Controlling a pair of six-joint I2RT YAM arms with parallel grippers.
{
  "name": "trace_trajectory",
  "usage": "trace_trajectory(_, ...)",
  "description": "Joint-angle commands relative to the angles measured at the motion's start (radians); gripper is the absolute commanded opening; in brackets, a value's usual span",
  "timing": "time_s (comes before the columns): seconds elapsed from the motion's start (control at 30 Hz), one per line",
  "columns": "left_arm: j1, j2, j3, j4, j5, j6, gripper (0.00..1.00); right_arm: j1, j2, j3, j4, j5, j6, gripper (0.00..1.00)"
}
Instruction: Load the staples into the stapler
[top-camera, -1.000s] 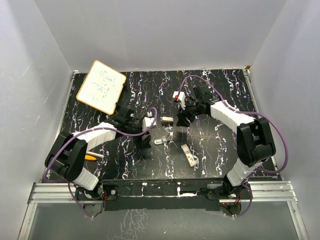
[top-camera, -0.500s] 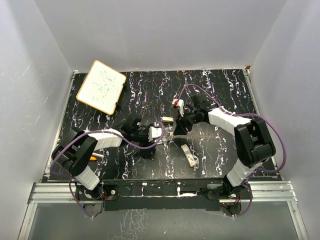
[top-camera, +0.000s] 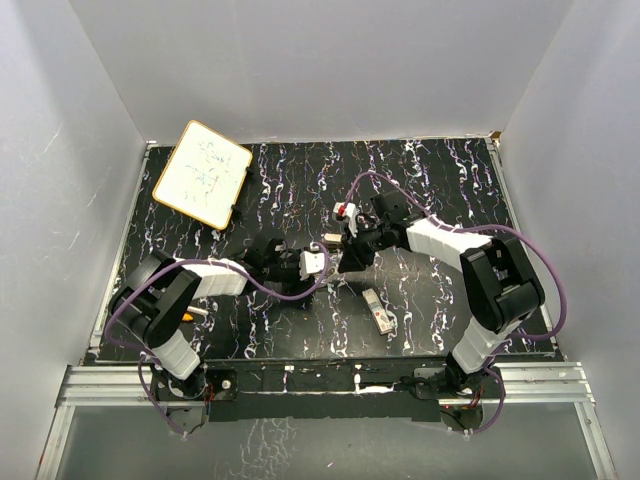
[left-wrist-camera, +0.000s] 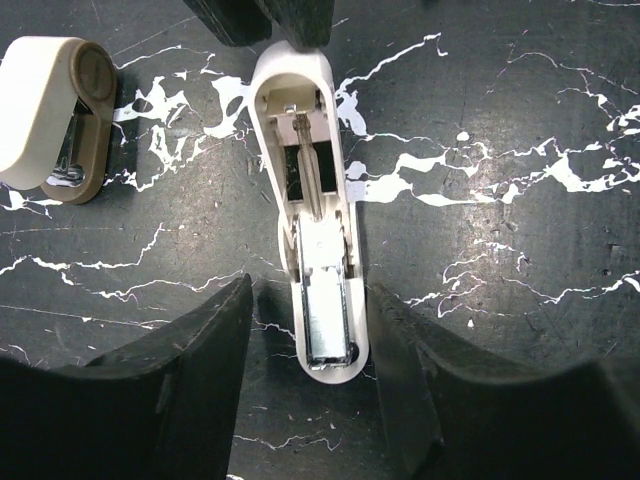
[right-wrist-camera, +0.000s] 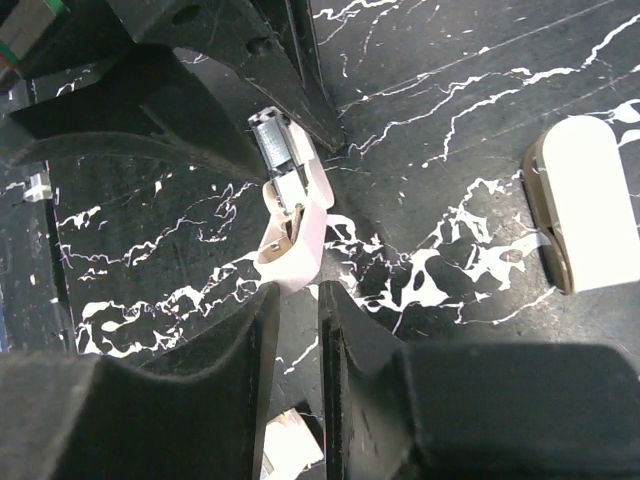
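Top external: black marbled table (top-camera: 280, 335); whiteboard (top-camera: 201, 174) at its far left corner.
Left gripper (left-wrist-camera: 310, 300): jaws spread, straddling the near end of the stapler (left-wrist-camera: 308, 170), with a gap showing on one side.
Right gripper (right-wrist-camera: 298, 292): fingers drawn almost together with a thin slit between, nothing seen in it, tips at the stapler's far end.
Stapler: hinged open, flat at table centre.
Staples box (top-camera: 378, 310): on the table, just beside the stapler toward the arm bases, ungripped.

plain grey walls (top-camera: 320, 60) enclose a black, white-veined tabletop (top-camera: 450, 180) edged by an aluminium rail (top-camera: 330, 385).
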Motion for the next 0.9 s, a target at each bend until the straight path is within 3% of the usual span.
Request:
trace_trajectory(0.0,-0.005,0.008,-0.026,0.002,0.001,0.004,0.42,0.019,0.002,0.007,0.042,-0.037,0.008,0.24)
trace_trajectory(0.17,-0.005,0.030,-0.029,-0.006,0.003,-0.006,0.29,0.026,0.008,0.029,0.034,-0.075,0.011,0.24)
trace_trajectory(0.3,-0.005,0.043,-0.031,0.002,-0.002,-0.022,0.26,0.030,0.016,0.046,0.033,-0.101,0.016,0.23)
trace_trajectory(0.87,-0.017,0.091,0.002,0.118,-0.060,-0.153,0.29,-0.032,-0.035,0.011,0.011,-0.049,-0.078,0.30)
